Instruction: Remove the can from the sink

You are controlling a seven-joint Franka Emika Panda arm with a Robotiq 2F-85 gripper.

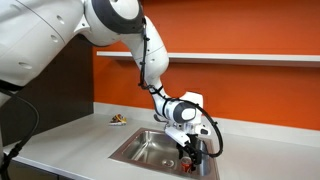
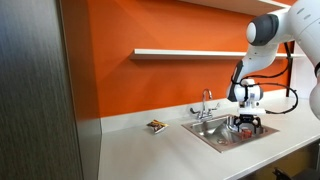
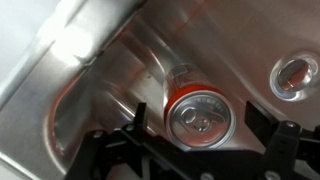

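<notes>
The can (image 3: 200, 118) is red with a silvery top and stands upright on the floor of the stainless sink (image 3: 90, 90), close to one wall. In the wrist view my gripper (image 3: 197, 116) is open, with one finger on each side of the can and a small gap to it on both sides. In both exterior views the gripper (image 1: 193, 150) (image 2: 245, 125) reaches down into the sink (image 1: 140, 150) (image 2: 207, 133). The can shows as a bit of red between the fingers (image 1: 191, 149).
The round drain (image 3: 295, 76) lies to one side of the can. A chrome faucet (image 2: 207, 103) stands at the back of the sink. A small snack bag (image 1: 118, 121) (image 2: 156, 126) sits on the white counter. A shelf (image 2: 190, 52) runs along the orange wall above.
</notes>
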